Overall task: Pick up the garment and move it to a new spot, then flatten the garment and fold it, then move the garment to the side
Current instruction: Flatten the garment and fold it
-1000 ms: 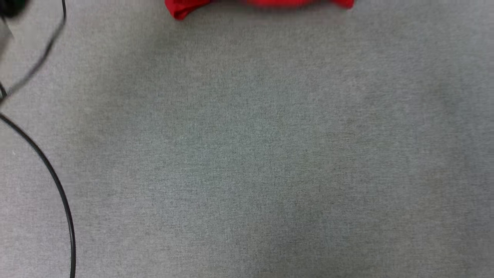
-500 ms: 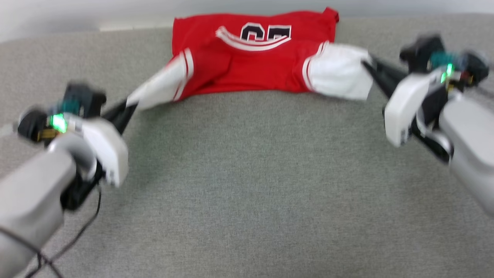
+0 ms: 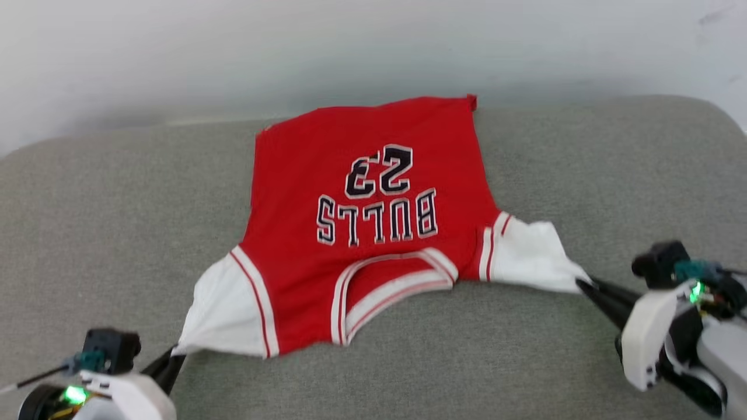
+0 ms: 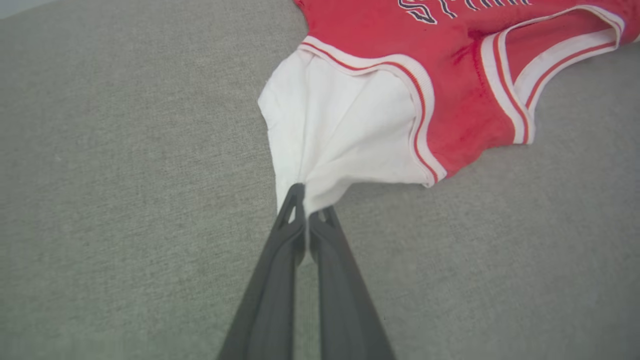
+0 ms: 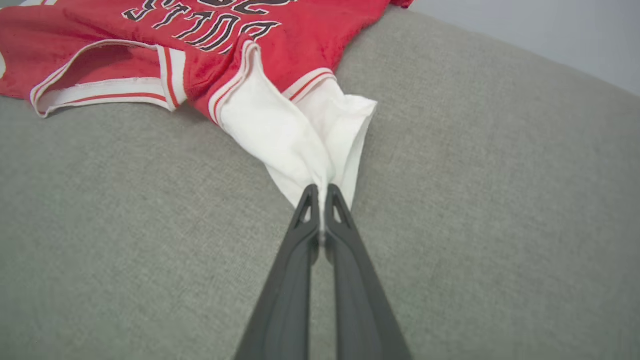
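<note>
The garment (image 3: 373, 198) is a red T-shirt with white sleeves and black-and-white lettering, lying spread on the grey cushion with its collar toward me. My left gripper (image 3: 175, 354) is shut on the edge of the near-left white sleeve (image 4: 335, 130); in the left wrist view the left gripper (image 4: 310, 210) pinches bunched white cloth. My right gripper (image 3: 580, 283) is shut on the tip of the right white sleeve (image 5: 300, 140), and the right wrist view has the right gripper (image 5: 320, 197) clamped on gathered cloth. Both sleeves are drawn outward.
The grey fabric surface (image 3: 93, 233) stretches wide on both sides and in front of the shirt. Its far edge curves down at the right (image 3: 700, 111) against a pale wall (image 3: 350, 46).
The head view has swung upward from bare grey fabric to the whole shirt. The shirt now lies spread flatter, chest lettering fully shown, with both grippers lower in the picture, still holding the sleeves.
</note>
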Controlling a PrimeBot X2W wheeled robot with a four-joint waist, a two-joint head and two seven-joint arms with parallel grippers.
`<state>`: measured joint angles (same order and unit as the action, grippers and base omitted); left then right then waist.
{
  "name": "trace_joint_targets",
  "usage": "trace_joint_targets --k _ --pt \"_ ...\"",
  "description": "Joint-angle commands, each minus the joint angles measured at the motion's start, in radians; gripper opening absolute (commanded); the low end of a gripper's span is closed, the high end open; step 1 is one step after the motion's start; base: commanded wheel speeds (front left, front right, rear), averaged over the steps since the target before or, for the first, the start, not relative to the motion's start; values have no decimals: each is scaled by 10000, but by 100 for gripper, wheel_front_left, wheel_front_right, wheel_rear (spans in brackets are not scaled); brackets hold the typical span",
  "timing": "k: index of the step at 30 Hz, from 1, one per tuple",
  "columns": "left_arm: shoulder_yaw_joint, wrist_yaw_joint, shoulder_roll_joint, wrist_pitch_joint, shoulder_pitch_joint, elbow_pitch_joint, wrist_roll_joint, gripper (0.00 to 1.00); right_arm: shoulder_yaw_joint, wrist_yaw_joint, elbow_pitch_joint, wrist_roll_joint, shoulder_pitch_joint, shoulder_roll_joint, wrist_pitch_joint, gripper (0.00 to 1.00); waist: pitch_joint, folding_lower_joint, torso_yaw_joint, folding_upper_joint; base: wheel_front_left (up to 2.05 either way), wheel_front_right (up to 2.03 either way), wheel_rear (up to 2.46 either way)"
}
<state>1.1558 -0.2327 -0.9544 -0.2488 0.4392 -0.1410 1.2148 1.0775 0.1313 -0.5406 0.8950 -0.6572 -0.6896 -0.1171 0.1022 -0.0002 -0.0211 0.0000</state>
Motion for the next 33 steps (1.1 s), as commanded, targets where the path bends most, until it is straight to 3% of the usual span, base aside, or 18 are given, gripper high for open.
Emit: trace_joint_targets --k 1,11,20,26,27,28,29,33 --pt "-55 -227 -171 -84 -482 204 74 0 -114 -10 278 134 539 -201 82 0 -271 2 -92 0 0 0 0" --pt "-972 -1376 -661 -170 -3083 1557 344 0 -1100 -10 2122 642 3656 -1490 1057 0 -802 2 -254 0 0 0 0" --pt "-2178 -1812 -619 -164 -5113 2389 110 0 -2017 -10 3593 1110 5957 -2401 2798 0 -795 2 -221 0 0 0 0" --pt "-2743 -1949 -525 -165 -5295 2816 -391 0 -3140 -10 4014 566 6081 -2149 3315 0 -549 2 -129 0 0 0 0" --pt "-2767 -1972 -522 -165 -5272 2870 -472 0 -3352 -10 4075 430 6004 -2126 3409 13 -490 2 -115 0 0 0 0" --pt "-2778 -1991 -529 -165 -5199 2938 -598 0 -3631 -10 4144 299 5890 -2104 3496 50 -418 2 -95 0 0 0 0" --pt "-2808 -2009 -526 -165 -5093 2998 -701 0 -3895 -10 4250 180 5775 -2083 3589 100 -338 2 -72 0 0 0 0" --pt "-2853 -2135 -514 -154 -4714 3251 -1076 0 -5129 -10 4760 -289 5232 -2158 3895 100 122 2 64 0 0 0 0"
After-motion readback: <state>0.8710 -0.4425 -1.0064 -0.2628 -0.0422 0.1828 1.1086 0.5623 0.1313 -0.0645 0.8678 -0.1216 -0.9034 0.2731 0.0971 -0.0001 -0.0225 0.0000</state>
